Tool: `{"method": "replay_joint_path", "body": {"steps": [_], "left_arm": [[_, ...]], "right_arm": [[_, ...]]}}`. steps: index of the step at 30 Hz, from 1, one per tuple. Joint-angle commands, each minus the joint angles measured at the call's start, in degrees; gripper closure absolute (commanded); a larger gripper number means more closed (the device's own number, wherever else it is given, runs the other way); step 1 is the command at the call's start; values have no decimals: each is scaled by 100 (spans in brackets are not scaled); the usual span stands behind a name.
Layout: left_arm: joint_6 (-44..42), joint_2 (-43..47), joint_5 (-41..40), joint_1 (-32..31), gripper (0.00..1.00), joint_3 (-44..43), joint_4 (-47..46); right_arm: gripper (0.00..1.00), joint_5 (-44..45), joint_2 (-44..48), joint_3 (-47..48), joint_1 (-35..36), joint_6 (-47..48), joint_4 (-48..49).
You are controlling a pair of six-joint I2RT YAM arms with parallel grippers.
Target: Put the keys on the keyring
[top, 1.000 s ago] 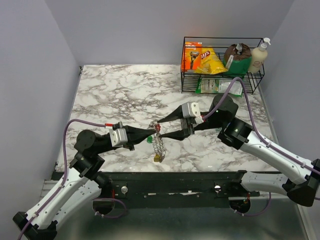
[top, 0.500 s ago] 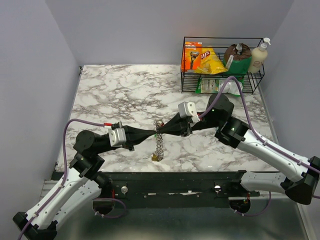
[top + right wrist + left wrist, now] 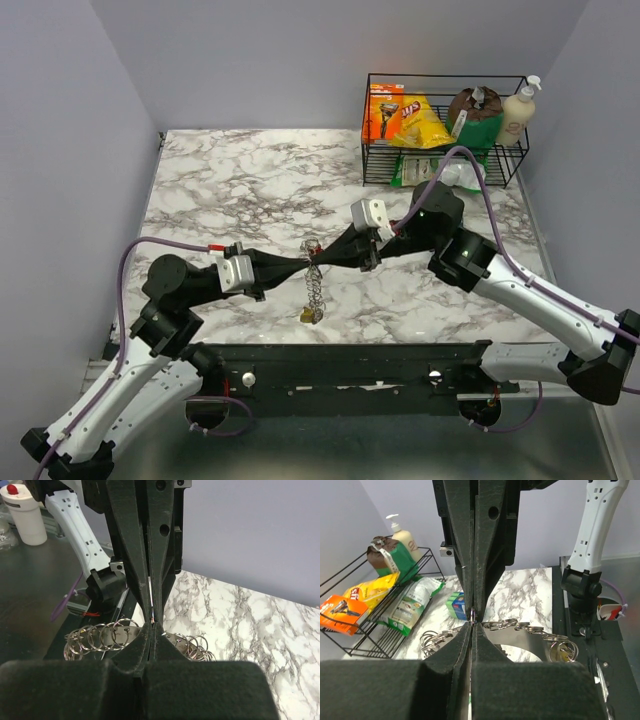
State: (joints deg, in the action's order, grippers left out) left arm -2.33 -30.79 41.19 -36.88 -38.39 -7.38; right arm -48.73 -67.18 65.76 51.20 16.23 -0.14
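At mid-table, right tool (image 3: 322, 261), earlier released, now pinches keyring (image 3: 314, 288); left tool (image 3: 304, 264) too.

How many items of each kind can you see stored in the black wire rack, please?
Bags: 3 (yellow chip bag, brown-and-green bag, green-and-white pouch)
Pump bottles: 1
Orange razor packs: 1
Total: 5 in the wire rack.
The blue box by it is left out; I cannot tell if it sits inside.
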Motion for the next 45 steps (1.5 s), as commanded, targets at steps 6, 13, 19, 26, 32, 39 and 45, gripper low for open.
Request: {"method": "replay_joint_path", "body": {"steps": [6, 13, 19, 26, 32, 39, 45], "left_arm": [[-848, -173, -568, -29, 74, -836, 1844], [-1138, -445, -841, -29, 66, -1302, 2810], [-1244, -938, -858, -29, 61, -1794, 3478], [-1279, -1281, -823, -21, 53, -2137, 3788], [-1191, -1421, -928, -21, 44, -2120, 3647], [-1165, -1693, -911, -29, 43, -2076, 3340], [-1121, -1860, -893, -64, 47, -1892, 2918]], "right_arm": [[100, 320, -322, 736, 13, 617, -1347], [99, 706, -621, 1263, 4, 1022, -2409], [99, 1190, -1033, 1879, 4, 1426, -3481], [100, 1945, -1271, 2266, 13, 1603, -4090], [99, 2297, -1272, 2398, 30, 1682, -4284], [99, 2254, -1087, 2205, 30, 1699, -4064], [99, 2105, -964, 2082, 39, 1691, -3906]]}}
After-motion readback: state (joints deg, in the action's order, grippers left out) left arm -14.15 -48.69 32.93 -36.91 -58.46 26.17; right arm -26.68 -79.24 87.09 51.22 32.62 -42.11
